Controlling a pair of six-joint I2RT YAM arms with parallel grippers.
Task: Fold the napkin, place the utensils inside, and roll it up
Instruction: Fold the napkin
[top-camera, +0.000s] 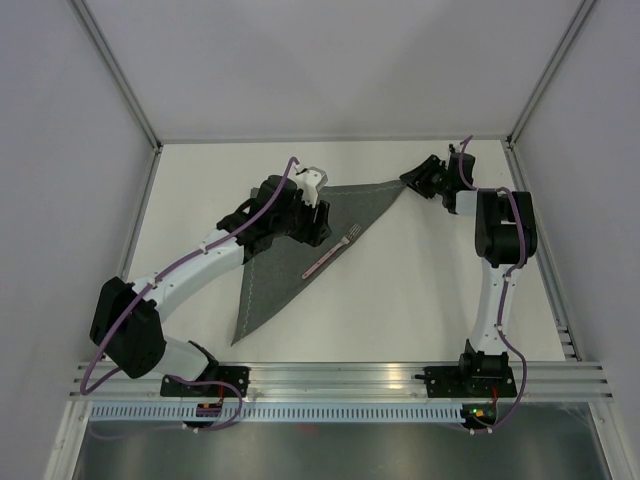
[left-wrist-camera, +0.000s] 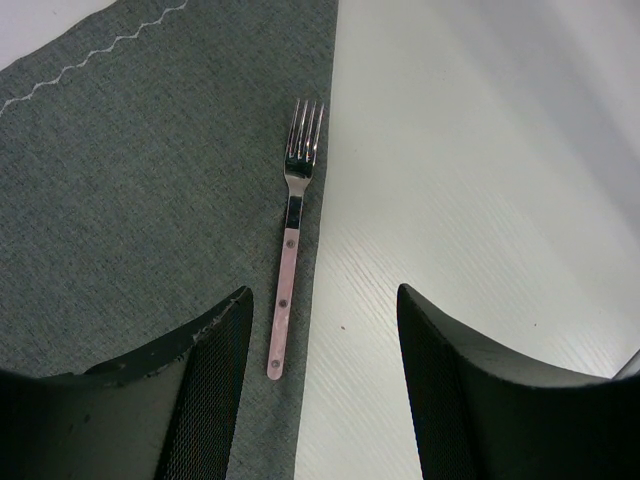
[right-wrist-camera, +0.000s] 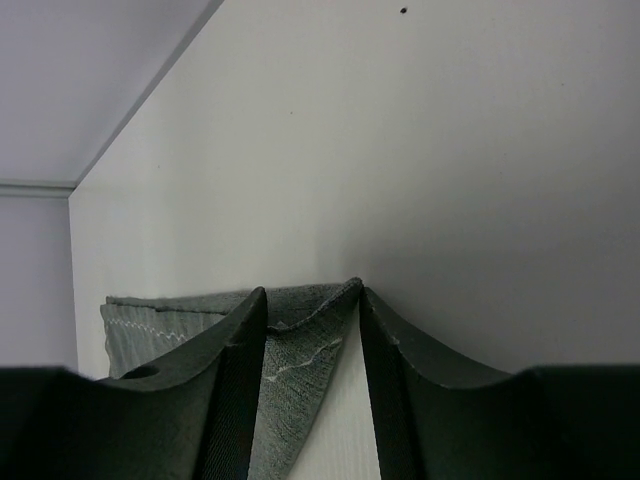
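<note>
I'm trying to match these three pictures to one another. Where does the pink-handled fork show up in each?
Top external: the fork is near the middle, lying on the napkin just inside its long right edge.
Left wrist: the fork is at the centre with its tines pointing up, beside the napkin's edge.
Right wrist: the fork is not in view.
Shared landmark: the dark grey napkin, which all three views show.

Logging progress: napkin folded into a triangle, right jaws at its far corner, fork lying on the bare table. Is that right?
Not quite. The fork lies on the napkin, along its long edge, as the left wrist view shows. The rest holds.
</note>
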